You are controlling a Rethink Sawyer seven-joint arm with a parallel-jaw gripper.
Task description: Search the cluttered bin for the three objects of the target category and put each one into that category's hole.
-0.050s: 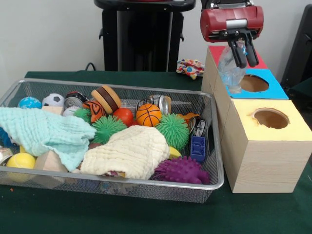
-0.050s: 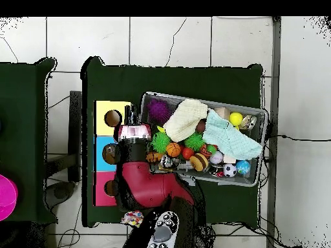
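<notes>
My gripper hangs over the row of boxes, shut on a crumpled clear plastic bottle. The bottle dangles tilted, its lower end just above the left rim of the round hole in the blue-topped box. In the overhead view the gripper sits between the bin and the boxes, near the border of the yellow box and the blue box. The wire bin holds metal cans, balls, spiky toys and two cloths.
A yellow-topped box with its own hole stands nearest, a red-topped box farthest. A mint cloth and a cream cloth cover part of the bin. A colourful toy lies behind the bin.
</notes>
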